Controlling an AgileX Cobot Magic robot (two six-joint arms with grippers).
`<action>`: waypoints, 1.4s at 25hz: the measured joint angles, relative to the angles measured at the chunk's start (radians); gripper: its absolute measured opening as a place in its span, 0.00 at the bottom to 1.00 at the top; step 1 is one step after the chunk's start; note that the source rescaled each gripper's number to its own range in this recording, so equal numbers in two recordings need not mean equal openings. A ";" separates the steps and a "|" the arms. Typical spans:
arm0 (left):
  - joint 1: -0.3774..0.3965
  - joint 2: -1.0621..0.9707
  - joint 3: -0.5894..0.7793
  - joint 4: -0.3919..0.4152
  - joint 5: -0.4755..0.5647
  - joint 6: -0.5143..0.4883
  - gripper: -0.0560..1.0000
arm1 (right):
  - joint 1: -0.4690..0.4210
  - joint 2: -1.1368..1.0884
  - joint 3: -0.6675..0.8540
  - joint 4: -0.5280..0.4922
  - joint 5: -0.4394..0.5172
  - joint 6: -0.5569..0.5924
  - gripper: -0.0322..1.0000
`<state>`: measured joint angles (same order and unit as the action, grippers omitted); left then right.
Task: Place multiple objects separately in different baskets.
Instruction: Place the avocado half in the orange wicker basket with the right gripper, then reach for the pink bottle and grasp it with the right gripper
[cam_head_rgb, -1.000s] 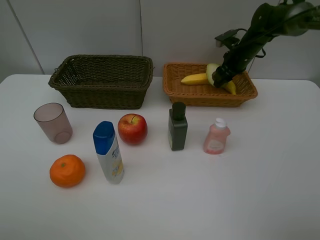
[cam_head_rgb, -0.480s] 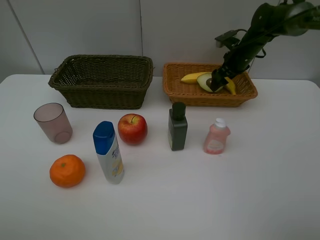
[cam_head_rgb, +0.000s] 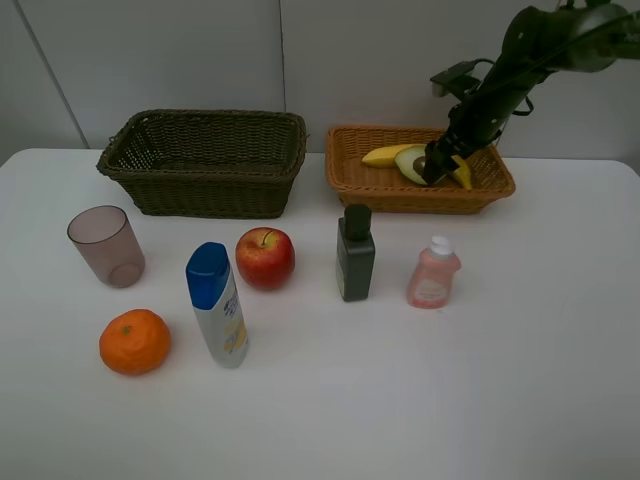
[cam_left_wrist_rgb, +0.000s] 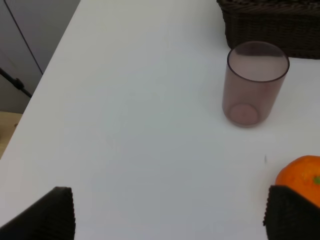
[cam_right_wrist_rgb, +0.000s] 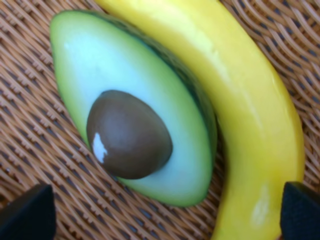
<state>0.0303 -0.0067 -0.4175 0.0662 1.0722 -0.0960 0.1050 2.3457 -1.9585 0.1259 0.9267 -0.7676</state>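
Note:
In the orange-tan basket (cam_head_rgb: 400, 195) a banana (cam_head_rgb: 383, 156) and an avocado half (cam_head_rgb: 409, 162) lie side by side. My right gripper (cam_head_rgb: 436, 167) hovers open just over them, holding nothing. The right wrist view shows the avocado half (cam_right_wrist_rgb: 130, 110) cut side up against the banana (cam_right_wrist_rgb: 245, 105), with the right gripper (cam_right_wrist_rgb: 165, 215) open above them. The left gripper (cam_left_wrist_rgb: 170, 220) is open over the table near the pinkish cup (cam_left_wrist_rgb: 255, 82) and orange (cam_left_wrist_rgb: 302, 175). The dark basket (cam_head_rgb: 205, 195) holds nothing that I can see.
On the table stand the cup (cam_head_rgb: 106, 246), orange (cam_head_rgb: 134, 341), white blue-capped bottle (cam_head_rgb: 217, 305), red apple (cam_head_rgb: 265, 257), dark green bottle (cam_head_rgb: 355, 255) and pink bottle (cam_head_rgb: 432, 273). The table's left edge lies close to the left gripper.
The right gripper opened and let go of the avocado half, which dropped from upright in the grip to lying beside the banana. The left arm stayed still.

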 joint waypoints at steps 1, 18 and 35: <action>0.000 0.000 0.000 0.000 0.000 0.000 1.00 | 0.000 0.000 0.000 0.000 0.000 0.000 0.92; 0.000 0.000 0.000 0.000 0.000 0.000 1.00 | 0.001 -0.108 0.000 -0.017 0.105 0.000 0.92; 0.000 0.000 0.000 0.000 0.000 0.000 1.00 | 0.061 -0.376 0.195 -0.089 0.272 -0.165 0.92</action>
<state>0.0303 -0.0067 -0.4175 0.0662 1.0722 -0.0960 0.1663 1.9695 -1.7638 0.0369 1.1992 -0.9323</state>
